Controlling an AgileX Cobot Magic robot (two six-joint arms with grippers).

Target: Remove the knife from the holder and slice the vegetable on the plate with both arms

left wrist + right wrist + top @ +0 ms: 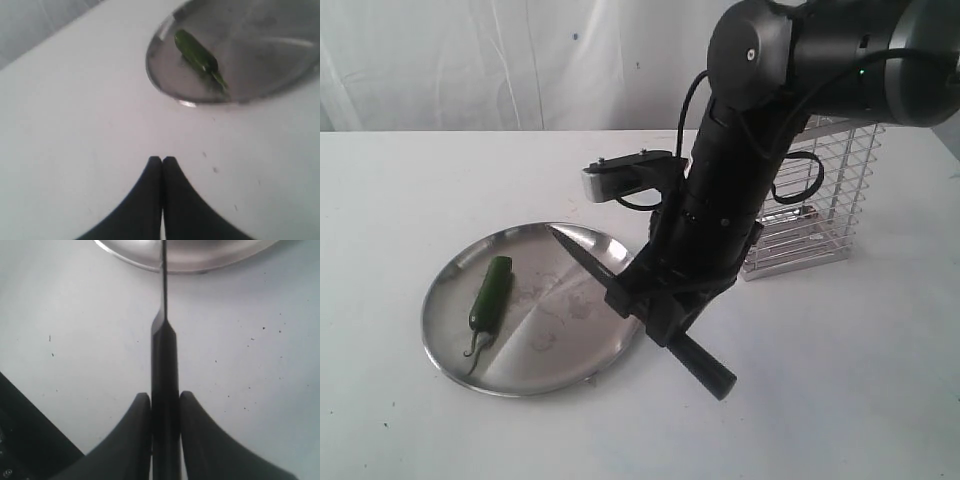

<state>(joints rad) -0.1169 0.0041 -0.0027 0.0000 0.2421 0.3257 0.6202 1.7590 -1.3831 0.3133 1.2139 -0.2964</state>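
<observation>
Right gripper clamps the slim, all-black knife by its handle, pointed blade over the plate; left gripper is pressed together, empty.

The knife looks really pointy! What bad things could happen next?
1. The chili lies loose on the plate, and the left gripper is shut over the bare table, so the chili might roll away under the blade.
2. The right gripper pinches only the handle of the slanted knife; pressing down could twist it.
3. The tip hangs over bare plate, apart from the chili, so it might scrape metal instead.
</observation>
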